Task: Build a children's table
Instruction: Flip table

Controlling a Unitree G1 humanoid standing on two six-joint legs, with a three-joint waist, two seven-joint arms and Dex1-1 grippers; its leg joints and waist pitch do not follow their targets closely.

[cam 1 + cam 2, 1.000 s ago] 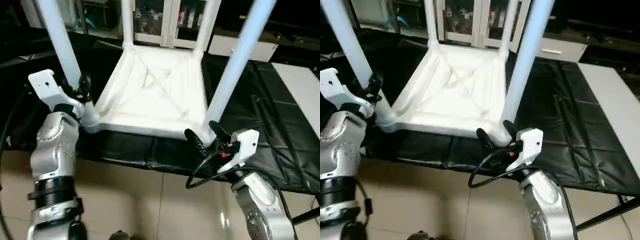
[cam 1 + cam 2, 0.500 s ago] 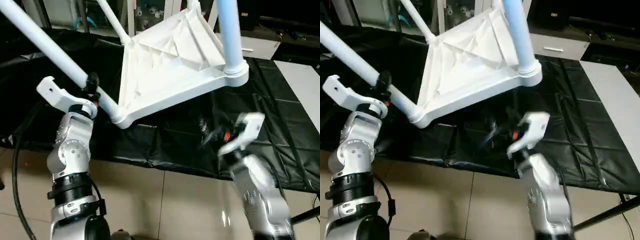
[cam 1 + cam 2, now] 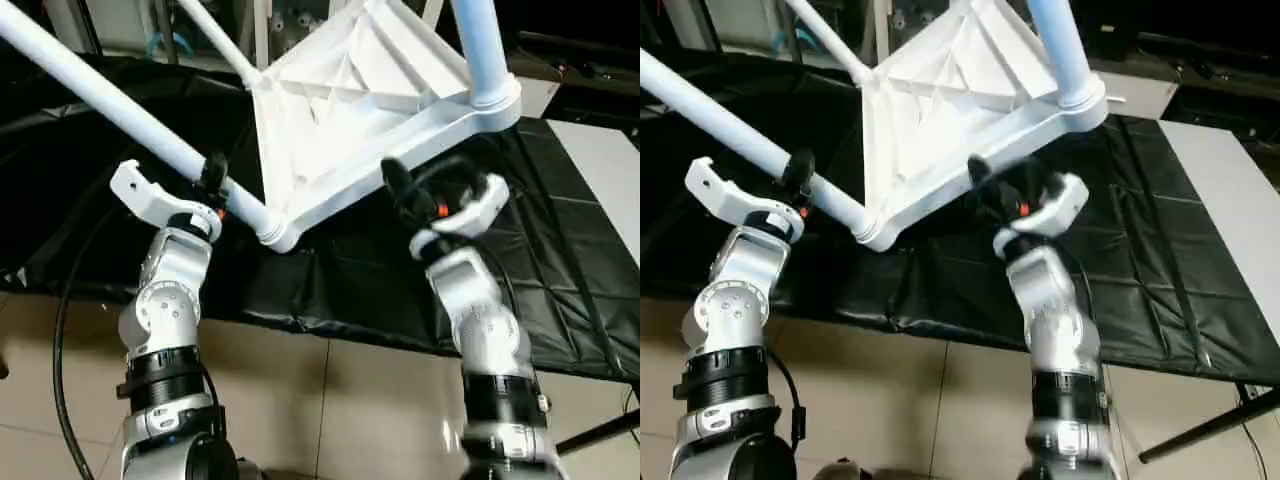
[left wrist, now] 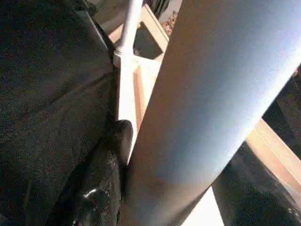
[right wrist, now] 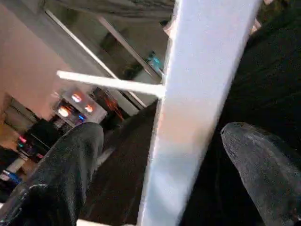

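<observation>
The children's table hangs tilted above the black cloth, its X-ribbed tabletop (image 3: 350, 90) showing its underside to me. My left gripper (image 3: 212, 178) is shut on a tube leg (image 3: 110, 95) just above its corner socket (image 3: 278, 232); one finger (image 4: 108, 165) presses against the leg (image 4: 207, 103). My right gripper (image 3: 408, 190) is open at the tabletop's near rim (image 5: 188, 122), with a finger (image 5: 70, 169) on either side and gaps showing. A second leg (image 3: 482, 50) rises from the right corner, and a third leg (image 3: 215, 35) stands at the back.
A black cloth-covered workbench (image 3: 560, 250) lies under the table, its front edge close to my arms. A flat white board (image 3: 600, 160) rests at the far right. Cabinets stand behind. Tiled floor (image 3: 330, 400) shows below, and a black cable (image 3: 65, 330) loops beside my left arm.
The table has tilted further and its right corner has risen. My right gripper has come up to the near rim. My left gripper, still holding the leg, has shifted right.
</observation>
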